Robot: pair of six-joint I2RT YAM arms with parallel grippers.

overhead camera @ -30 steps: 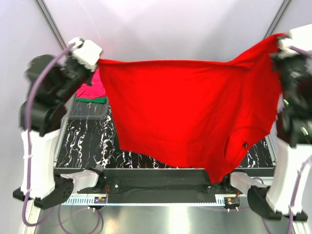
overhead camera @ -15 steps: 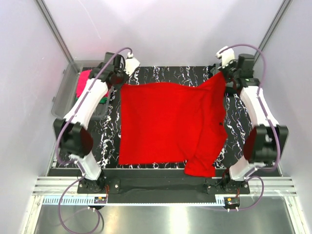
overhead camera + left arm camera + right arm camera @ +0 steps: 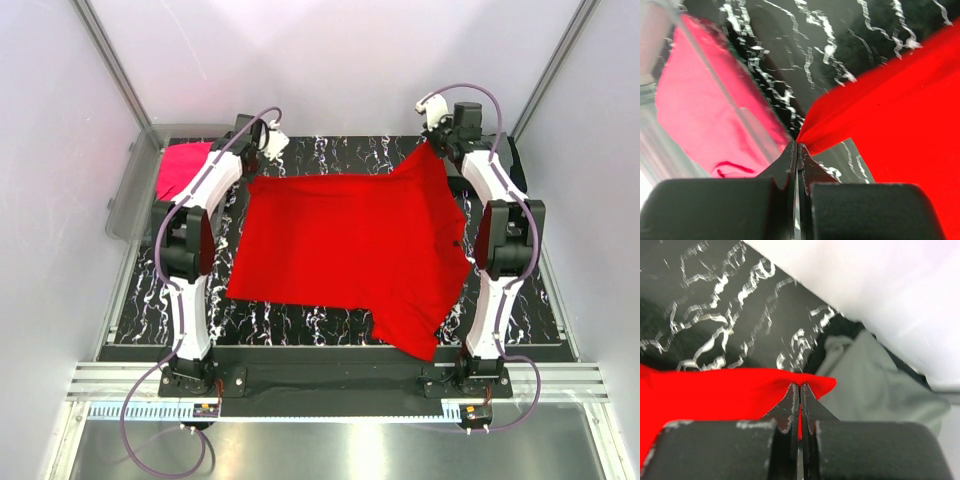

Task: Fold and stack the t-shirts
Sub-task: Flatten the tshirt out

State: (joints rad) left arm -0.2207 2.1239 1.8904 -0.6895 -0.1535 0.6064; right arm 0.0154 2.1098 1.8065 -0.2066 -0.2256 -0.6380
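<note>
My left gripper (image 3: pixel 796 146) is clamped shut on one corner of the bright red cloth t-shirt (image 3: pixel 350 240), and my right gripper (image 3: pixel 800 386) on another. The shirt lies spread mid-frame on the black white-veined table (image 3: pixel 150 290).

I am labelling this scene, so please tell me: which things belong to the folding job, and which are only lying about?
Belong to the job:
- red t-shirt, pinched by the left gripper and the right gripper
- pink t-shirt
- grey shirt

Only lying about:
- clear bin
- marbled table
</note>
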